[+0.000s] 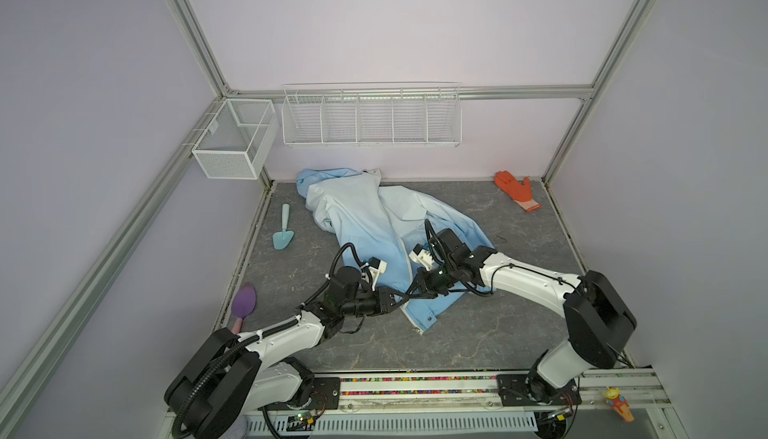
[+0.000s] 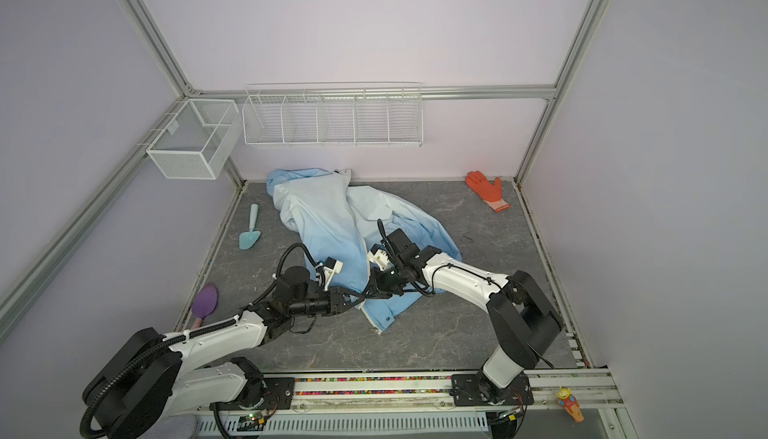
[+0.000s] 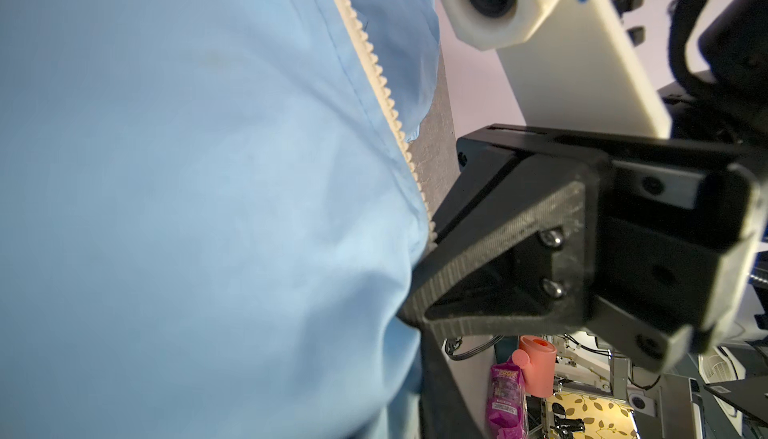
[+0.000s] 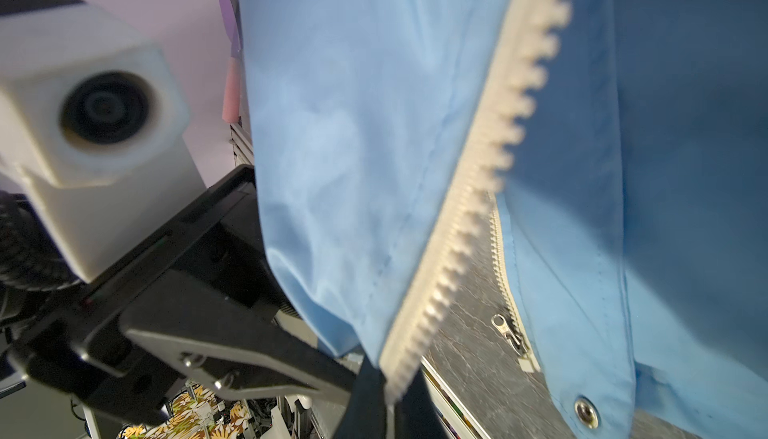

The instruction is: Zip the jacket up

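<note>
Two grippers meet at the hem of an unzipped jacket [image 1: 357, 225], which in both top views sprawls from the table's [image 1: 478, 333] back edge, left of ctr, to mid-table. L gripper [image 1: 400, 297] and R gripper [image 1: 415, 291] sit tip to tip at the hem. Job looks barely begun: no teeth joined, whole zip left to run.

L wrist view: thin, smooth light-blue cloth hangs in soft folds, edged w/ chunky cream teeth [image 3: 374, 71]. R's ribbed black finger [image 3: 498, 258] is just beside it. L jaws stand narrow; whether they pinch cloth can't be told.

R wrist view: R gripper is clenched on the btm end of the lifted tooth row. The other half lies flat on the marbled grey table, its small metal slider [image 4: 505, 329] at the btm end, apart from the held row. A round metal snap [image 4: 586, 414] sits in the hem corner.
</note>
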{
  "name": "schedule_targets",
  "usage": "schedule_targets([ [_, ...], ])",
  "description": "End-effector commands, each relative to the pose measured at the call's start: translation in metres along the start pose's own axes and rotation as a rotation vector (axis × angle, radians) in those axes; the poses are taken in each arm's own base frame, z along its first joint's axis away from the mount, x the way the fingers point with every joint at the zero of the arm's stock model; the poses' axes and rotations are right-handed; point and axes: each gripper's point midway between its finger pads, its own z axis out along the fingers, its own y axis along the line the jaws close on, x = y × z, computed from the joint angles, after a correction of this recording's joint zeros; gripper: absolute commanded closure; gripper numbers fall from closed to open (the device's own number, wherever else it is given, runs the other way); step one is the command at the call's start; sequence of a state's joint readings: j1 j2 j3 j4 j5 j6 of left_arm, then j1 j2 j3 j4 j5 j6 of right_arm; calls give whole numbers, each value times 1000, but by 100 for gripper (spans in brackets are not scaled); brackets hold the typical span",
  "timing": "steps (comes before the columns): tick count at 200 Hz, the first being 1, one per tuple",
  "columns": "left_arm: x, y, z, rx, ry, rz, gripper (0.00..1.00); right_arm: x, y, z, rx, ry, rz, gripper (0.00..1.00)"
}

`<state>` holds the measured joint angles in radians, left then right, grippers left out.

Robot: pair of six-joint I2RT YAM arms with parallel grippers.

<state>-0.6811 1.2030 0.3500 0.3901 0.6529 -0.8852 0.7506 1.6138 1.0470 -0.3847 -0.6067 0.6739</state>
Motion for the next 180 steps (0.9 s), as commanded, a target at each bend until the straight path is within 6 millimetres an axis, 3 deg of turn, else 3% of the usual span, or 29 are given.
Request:
schedule_targets([
  [1, 0, -9, 0, 18, 16, 33, 83, -4, 22, -13, -51, -25, -61, 93],
  [31, 2, -8, 1, 16, 24, 32, 86, -5, 18, -14, -42, -32, -54, 93],
  [93, 5, -7, 0, 16, 40, 29, 77, -6, 18, -16, -45, -33, -52, 93],
  [151, 4, -5, 0, 4, 28, 25, 81, -5, 17, -17, -42, -35, -54, 93],
  [180, 0, -2, 0, -15, 6, 19, 72, -4, 15, -18, -35, -35, -55, 93],
])
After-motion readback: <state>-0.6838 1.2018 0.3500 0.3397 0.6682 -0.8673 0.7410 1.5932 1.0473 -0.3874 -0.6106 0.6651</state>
